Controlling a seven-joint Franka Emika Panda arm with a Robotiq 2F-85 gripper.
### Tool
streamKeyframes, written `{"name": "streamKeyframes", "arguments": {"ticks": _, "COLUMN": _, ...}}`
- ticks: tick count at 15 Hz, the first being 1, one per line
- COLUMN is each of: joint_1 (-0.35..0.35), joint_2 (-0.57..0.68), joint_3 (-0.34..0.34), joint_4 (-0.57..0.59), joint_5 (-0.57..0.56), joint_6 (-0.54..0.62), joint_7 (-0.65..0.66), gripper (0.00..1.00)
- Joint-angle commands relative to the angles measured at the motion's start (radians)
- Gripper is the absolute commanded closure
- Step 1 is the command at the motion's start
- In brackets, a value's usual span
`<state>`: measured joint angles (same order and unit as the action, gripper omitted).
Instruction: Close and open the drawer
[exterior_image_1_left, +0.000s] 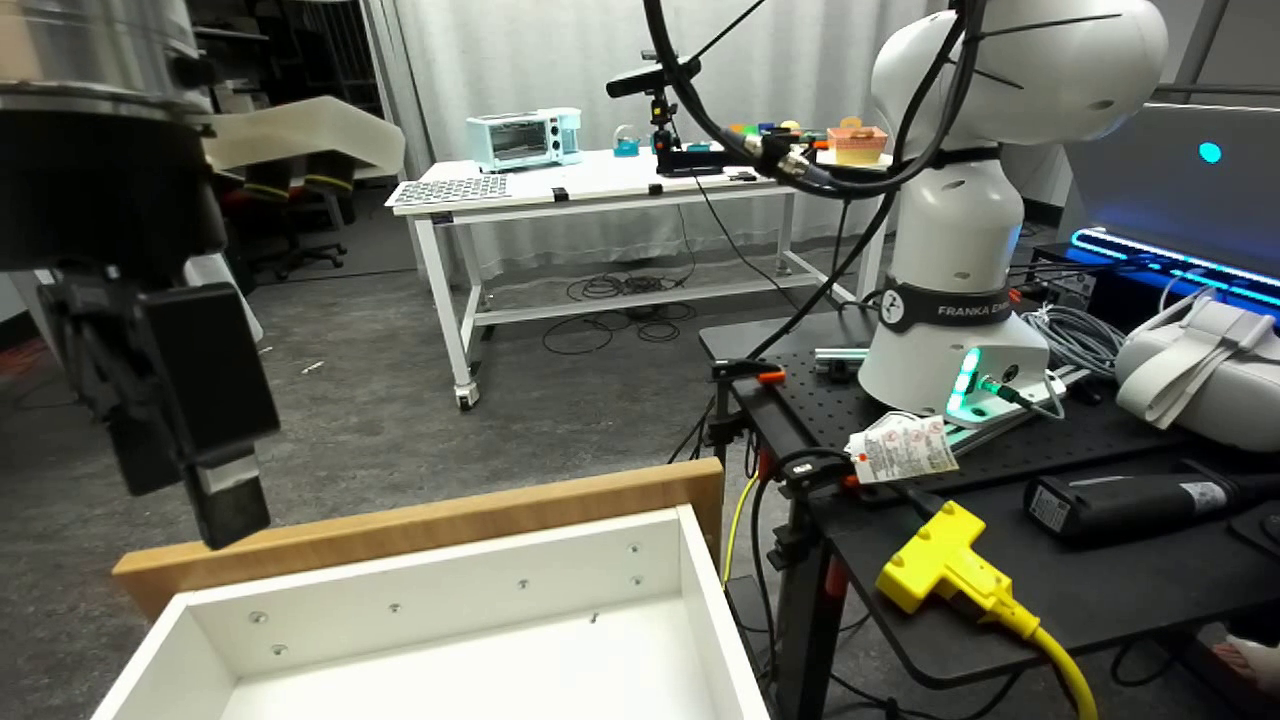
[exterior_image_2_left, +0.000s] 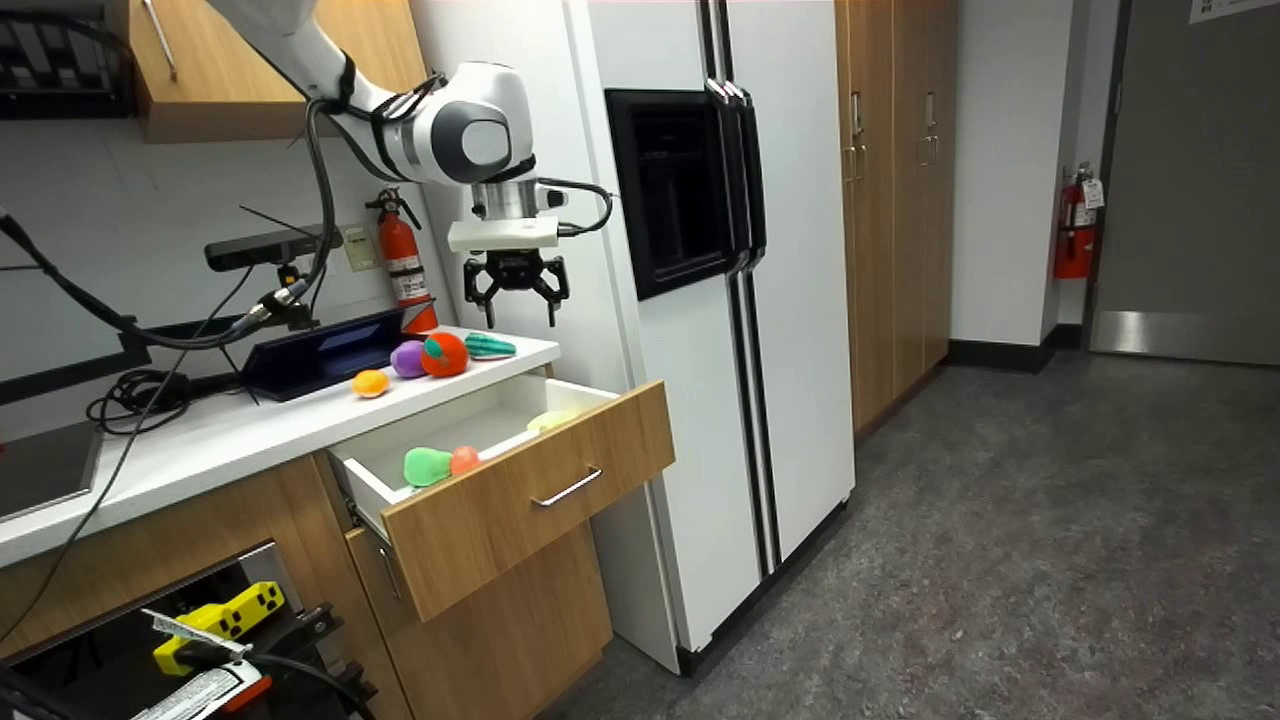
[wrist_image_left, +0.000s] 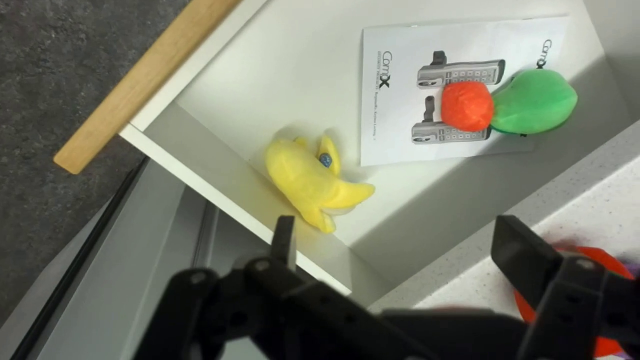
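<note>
The white worktop (exterior_image_2_left: 225, 430) bears a coil of black cable (exterior_image_2_left: 140, 402) and, near it, a dark blue tray-like object (exterior_image_2_left: 318, 357). Toward the front edge lies a small orange toy (exterior_image_2_left: 370, 383); farther along rest a purple toy (exterior_image_2_left: 405, 360), a red toy (exterior_image_2_left: 447, 356) and a green striped toy (exterior_image_2_left: 490, 346).

All 3 views are fairly bright. In an exterior view the inside of the drawer (exterior_image_1_left: 450, 580) nearly washes out at 7 o'clock, a green light (exterior_image_1_left: 964, 378) glows at 3 o'clock, and the opening (exterior_image_1_left: 310, 50) beside the curtain (exterior_image_1_left: 560, 60) is dark at 10 o'clock. In the wrist view a shadow (wrist_image_left: 475, 195) crosses the drawer from 5 to 2 o'clock; the gripper (wrist_image_left: 392, 240), around 5 o'clock, is blurred.
</note>
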<state>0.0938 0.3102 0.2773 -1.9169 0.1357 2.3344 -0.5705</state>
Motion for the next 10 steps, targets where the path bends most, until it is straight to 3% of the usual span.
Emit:
{"name": "streamKeyframes", "arguments": {"ticks": 1, "joint_1": 0.006, "joint_2": -0.004, "joint_3": -0.005, "joint_4": -0.001, "joint_5": 0.007, "joint_6": -0.003, "joint_7": 0.000, "gripper": 0.00}}
{"name": "streamKeyframes", "arguments": {"ticks": 10, "joint_1": 0.006, "joint_2": -0.013, "joint_3": -0.006, "joint_4": -0.012, "joint_5": 0.010, "joint_6": -0.002, "joint_7": -0.001, "gripper": 0.00}}
